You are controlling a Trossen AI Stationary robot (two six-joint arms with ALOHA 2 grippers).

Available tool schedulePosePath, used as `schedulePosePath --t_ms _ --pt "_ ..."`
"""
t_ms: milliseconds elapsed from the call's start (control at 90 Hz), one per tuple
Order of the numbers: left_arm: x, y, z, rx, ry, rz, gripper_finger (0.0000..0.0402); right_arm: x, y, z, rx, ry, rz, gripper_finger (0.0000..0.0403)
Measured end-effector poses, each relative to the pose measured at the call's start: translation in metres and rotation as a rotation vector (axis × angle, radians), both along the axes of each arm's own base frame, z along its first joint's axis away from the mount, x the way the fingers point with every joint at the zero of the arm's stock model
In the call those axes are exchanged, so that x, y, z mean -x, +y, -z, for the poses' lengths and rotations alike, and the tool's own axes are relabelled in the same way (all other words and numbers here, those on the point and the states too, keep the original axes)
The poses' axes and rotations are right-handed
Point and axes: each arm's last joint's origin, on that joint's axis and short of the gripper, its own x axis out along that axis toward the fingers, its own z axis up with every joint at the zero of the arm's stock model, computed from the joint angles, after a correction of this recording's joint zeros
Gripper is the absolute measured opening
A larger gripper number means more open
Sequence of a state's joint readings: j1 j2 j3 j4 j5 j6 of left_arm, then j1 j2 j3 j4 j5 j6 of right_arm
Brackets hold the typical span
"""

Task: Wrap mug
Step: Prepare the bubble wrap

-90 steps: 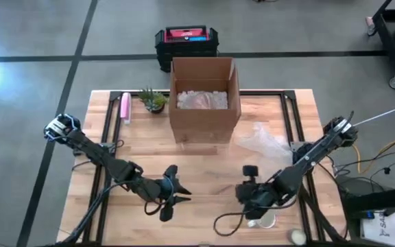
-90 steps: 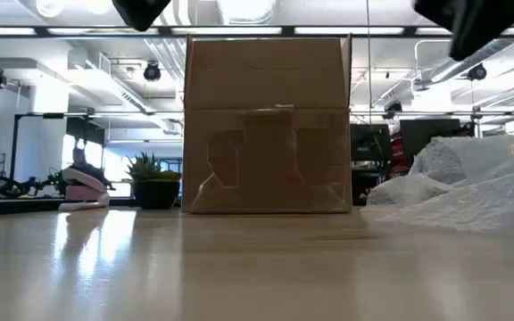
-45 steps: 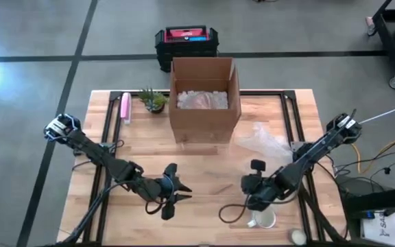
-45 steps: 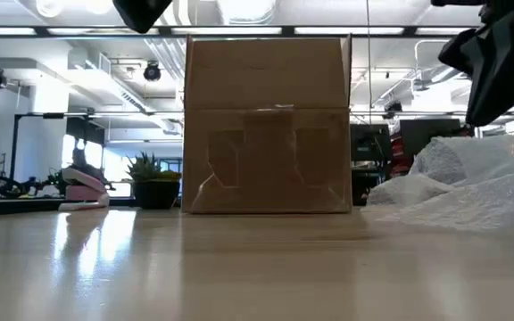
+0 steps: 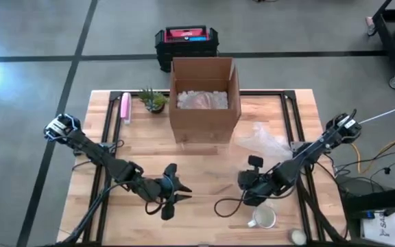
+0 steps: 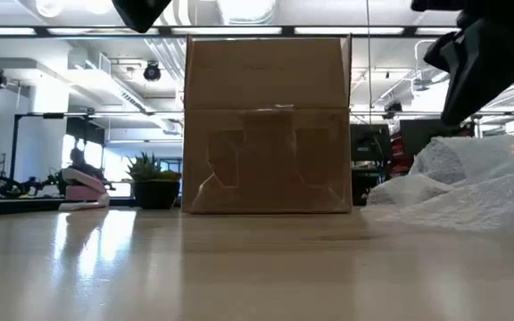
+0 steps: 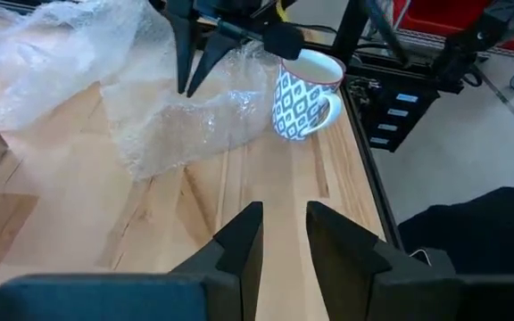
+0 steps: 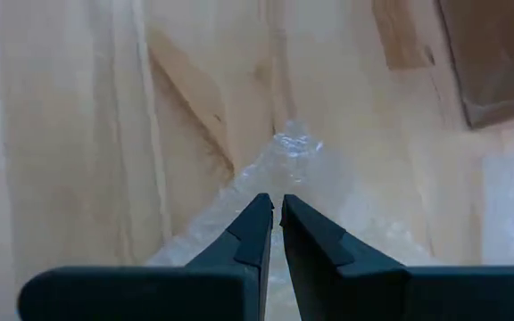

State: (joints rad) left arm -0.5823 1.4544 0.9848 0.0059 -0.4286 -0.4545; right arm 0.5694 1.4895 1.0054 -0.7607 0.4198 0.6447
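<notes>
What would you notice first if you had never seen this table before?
Probably the tall open cardboard box standing at the back middle of the wooden table, with crumpled bubble wrap spread out to its right. Next come the two dark arms near the front: the right gripper hovers above the wrap, right beside a white patterned mug standing at the front right. The left gripper hovers slightly open at the front left.

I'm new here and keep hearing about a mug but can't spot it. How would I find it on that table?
Start at the tall open cardboard box at the far middle of the wooden table, then look to the opposite, near edge on the right arm's side. There, beside the crumpled clear bubble wrap, stands the mug: white with a blue diamond pattern and a handle, the only cup there.
</notes>
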Motion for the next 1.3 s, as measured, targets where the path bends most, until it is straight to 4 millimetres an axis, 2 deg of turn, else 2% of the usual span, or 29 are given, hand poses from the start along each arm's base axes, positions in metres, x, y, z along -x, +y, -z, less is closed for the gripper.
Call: schedulePosePath --t_ms 200,378,500,678,867,989,1133,1300 --pt "0.000 0.000 0.000 0.000 0.000 0.000 0.0075 -0.009 -0.026 0.006 -0.010 0.050 0.055 0.0018" --pt "0.000 0.000 0.000 0.000 0.000 0.000 0.0075 -0.004 -0.049 0.026 -0.129 0.196 0.090 0.0018" --pt "0.000 0.000 0.000 0.000 0.000 0.000 0.0075 0.003 -0.053 0.041 -0.218 0.246 0.072 0.0018" --pt "0.000 0.000 0.000 0.000 0.000 0.000 0.0075 -0.009 -0.052 0.069 -0.285 0.114 0.020 0.0018" --pt "0.000 0.000 0.000 -0.005 -0.003 -0.007 0.0075 -0.044 -0.057 0.100 -0.323 -0.013 -0.017 0.0018" --pt "0.000 0.000 0.000 -0.015 -0.005 -0.004 0.0075 -0.073 -0.055 0.107 -0.331 -0.117 -0.064 0.0018" --pt "-0.001 0.001 0.000 -0.027 -0.007 -0.002 0.0075 -0.111 -0.047 0.098 -0.307 -0.238 -0.164 0.0018" --pt "-0.003 0.001 0.002 -0.031 -0.001 -0.005 0.0075 -0.161 -0.034 0.063 -0.247 -0.411 -0.312 0.0018"
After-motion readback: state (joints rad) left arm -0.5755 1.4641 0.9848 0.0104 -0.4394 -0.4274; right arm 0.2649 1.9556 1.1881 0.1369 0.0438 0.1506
